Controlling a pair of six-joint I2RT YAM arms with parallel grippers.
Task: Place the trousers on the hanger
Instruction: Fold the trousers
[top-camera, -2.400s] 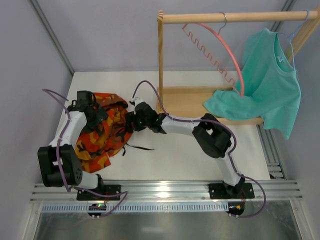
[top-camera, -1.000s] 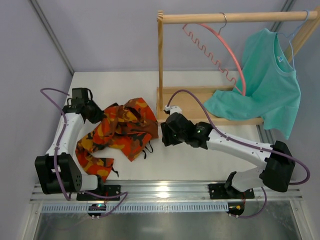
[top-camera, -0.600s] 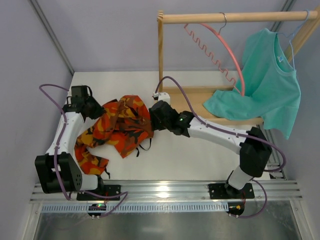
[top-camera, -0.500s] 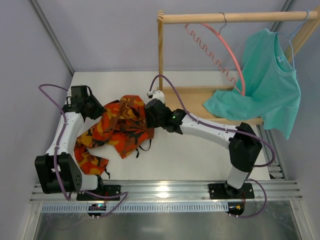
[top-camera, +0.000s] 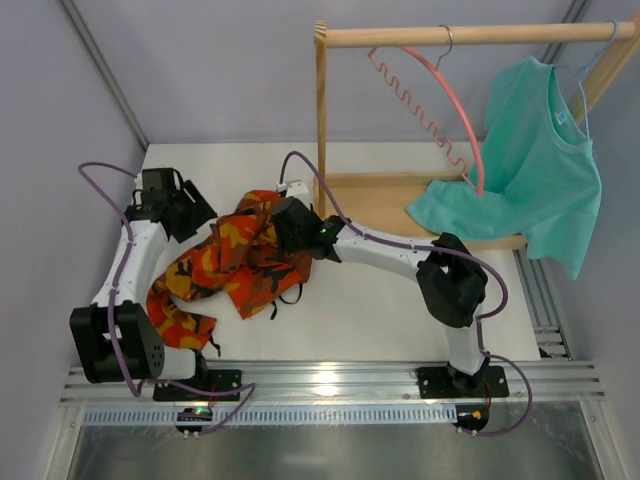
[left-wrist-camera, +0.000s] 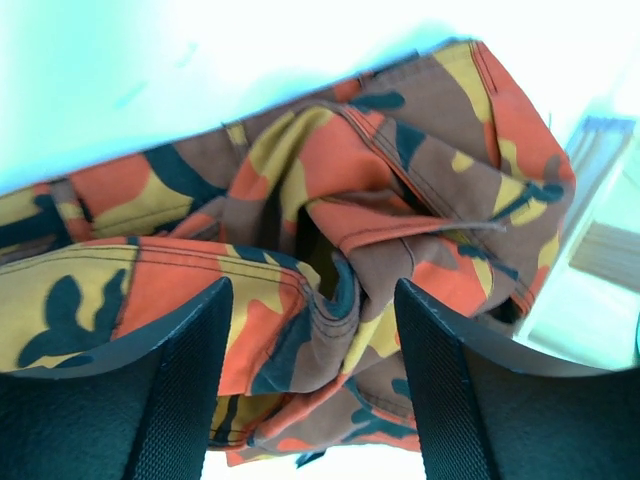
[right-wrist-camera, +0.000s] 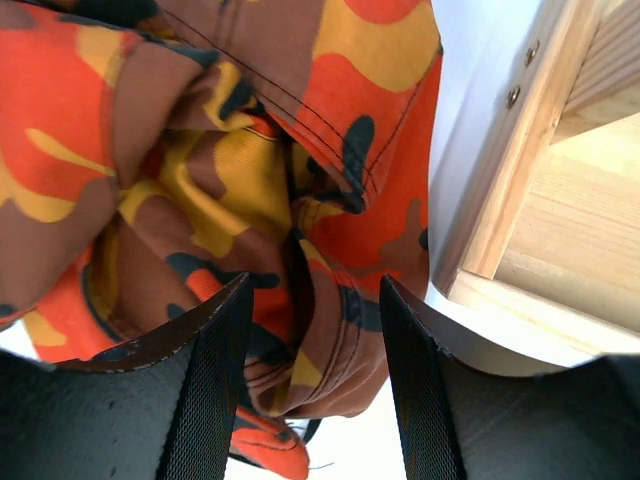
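Note:
The camouflage trousers lie crumpled on the white table, left of centre. My left gripper hovers at their upper left edge, open. In the left wrist view its fingers straddle a bunched fold of the trousers without pinching it. My right gripper hangs over their upper right edge, open. Its fingers stand apart over a cloth fold beside the rack's base. The pink hanger hangs bare from the wooden rail at the back.
A wooden rack with a flat base stands at the back right, close to my right gripper. A teal T-shirt on a light-blue hanger drapes onto the base. Bare table lies in front.
My left gripper has opened and let go of the trousers, which sagged onto the table. My right arm swept left from mid-table to the trousers' right edge, jaws still open.

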